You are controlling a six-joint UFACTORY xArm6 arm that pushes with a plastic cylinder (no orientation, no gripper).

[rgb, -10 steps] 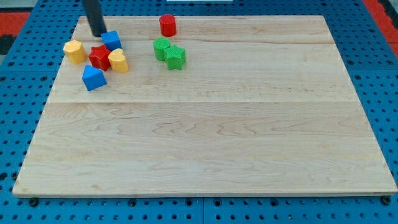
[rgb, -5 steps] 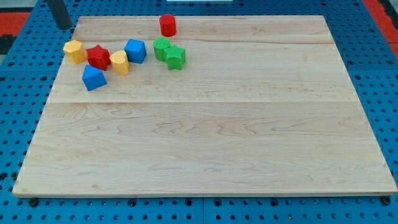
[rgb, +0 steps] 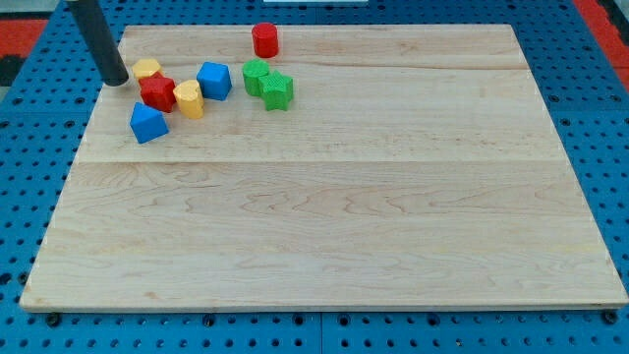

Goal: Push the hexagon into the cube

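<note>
**Ana:** Blocks first. Where does the hexagon sit, and where am I against it?

**Ben:** Upper left of the frame. The yellow hexagon (rgb: 146,68) lies just to the right of my tip (rgb: 117,82), touching it or nearly so. There are no jaws to open or close; the rod is a plain pusher, holding nothing.

**Ana:** And the cube?

**Ben:** The blue cube (rgb: 213,80) is further right in the same row. Between them the red star (rgb: 157,91) presses against the hexagon's lower side, and a second yellow block (rgb: 188,98), of rounded form, sits beside the star, close to the cube.

**Ana:** Why stand on the left?

**Ben:** I judge that a push runs away from the rod, so being on the far side of the hexagon from the cube aims it rightward. The star may be carried along or turn the hexagon off line.

**Ana:** Anything else nearby?

**Ben:** A blue block (rgb: 148,123) with a peaked top lies below the star. Two green blocks (rgb: 267,83) huddle right of the cube, and a red cylinder (rgb: 264,39) stands near the top edge.

**Ana:** The surface?

**Ben:** A pale wooden board (rgb: 334,216) of joined planks on a blue perforated base (rgb: 29,197). Red shows at both top corners; little else of the room is visible.
</note>
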